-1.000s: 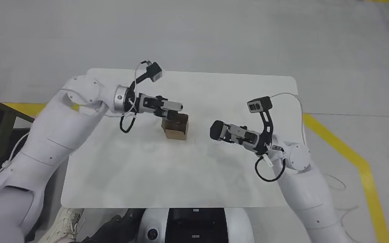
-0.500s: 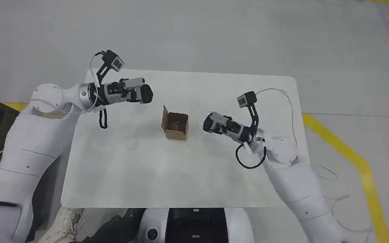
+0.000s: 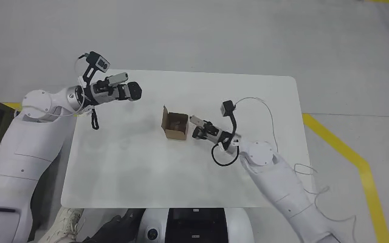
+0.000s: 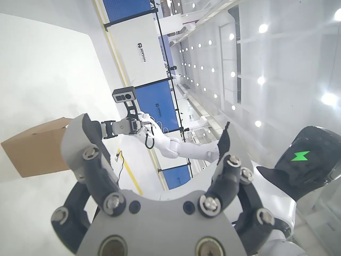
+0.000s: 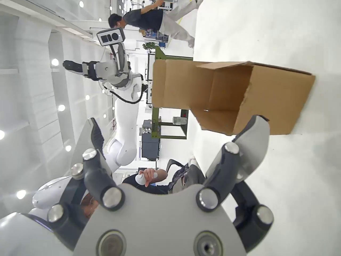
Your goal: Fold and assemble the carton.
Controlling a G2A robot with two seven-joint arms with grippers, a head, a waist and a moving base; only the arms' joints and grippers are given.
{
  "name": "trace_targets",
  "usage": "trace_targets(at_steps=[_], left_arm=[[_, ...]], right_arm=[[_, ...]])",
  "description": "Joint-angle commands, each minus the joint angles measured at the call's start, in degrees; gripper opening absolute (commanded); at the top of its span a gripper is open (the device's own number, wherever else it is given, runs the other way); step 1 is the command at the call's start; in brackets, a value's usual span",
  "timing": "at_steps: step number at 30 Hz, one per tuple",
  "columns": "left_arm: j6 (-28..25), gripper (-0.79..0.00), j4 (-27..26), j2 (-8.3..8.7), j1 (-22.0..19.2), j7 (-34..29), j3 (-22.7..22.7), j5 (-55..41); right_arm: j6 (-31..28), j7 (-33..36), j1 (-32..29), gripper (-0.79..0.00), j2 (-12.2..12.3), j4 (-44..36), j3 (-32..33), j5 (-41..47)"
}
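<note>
So here's where we're at: the cardboard box [image 3: 175,124] sits on the white table [image 3: 152,176], roughly in the middle and a bit toward the far side. Its top is open and one flap stands up on the side facing the left arm. The left arm is stretched out from the shoulder over the table's far left corner, with the forearm about level and the wrist pointing across the table toward the other arm. The left gripper [image 3: 135,91] hangs up in the air, well apart from the box. In its own wrist view we see both fingers spread wide with nothing between them, so it's open and empty. The right arm is the interesting one. It comes in from the near right, the elbow is bent, and the forearm is angled toward the middle of the table. That puts the right gripper [image 3: 194,119] up in the air, higher than the box and just to its right. Its fingers [image 5: 255,131] are spread apart too and aren't clamping anything. From the wrist view, one finger seems to sit right at the near corner of the box, but it's just hovering, not touching the cardboard.
</note>
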Motion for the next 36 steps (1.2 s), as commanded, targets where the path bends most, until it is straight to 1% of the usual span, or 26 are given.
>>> trace_targets(at_steps=[1,4,11,20,26,29,33,36], left_arm=[[-0.14,0.0,0.45,-0.02,0.32,-0.06,-0.81,-0.25],[-0.81,0.0,0.82,0.0,0.99,-0.43,-2.32,-1.14],[-1.24,0.0,0.79,0.3,3.46,-1.55,-6.15,-2.21],[-1.23,0.0,0.02,0.49,6.38,-1.75,-10.18,-2.31],[-0.82,0.0,-0.68,0.37,7.66,-2.0,-11.71,-2.33],[-0.65,0.0,-1.06,0.27,8.21,-2.12,-12.27,-2.32],[-0.24,0.0,-1.22,0.09,8.46,-2.38,-12.81,-2.32],[0.16,0.0,-1.18,-0.09,8.26,-2.71,-12.91,-2.28]], right_arm=[[0.31,-1.13,0.65,0.0,-0.4,1.01,-0.93,-0.38],[1.03,-2.3,1.48,0.0,-1.02,1.94,-2.43,-0.65],[2.45,-2.58,3.22,0.0,-2.57,3.89,-6.25,-0.58],[2.65,0.09,5.46,0.0,-4.95,4.96,-12.72,-2.12],[3.05,0.74,8.01,0.0,-6.7,6.96,-16.17,-3.94],[2.85,3.17,8.6,0.0,-7.5,7.19,-17.83,-3.25],[2.09,4.95,8.81,0.0,-7.89,6.99,-18.12,-2.72],[1.4,6.03,8.07,0.0,-7.08,5.87,-15.75,-2.59]])
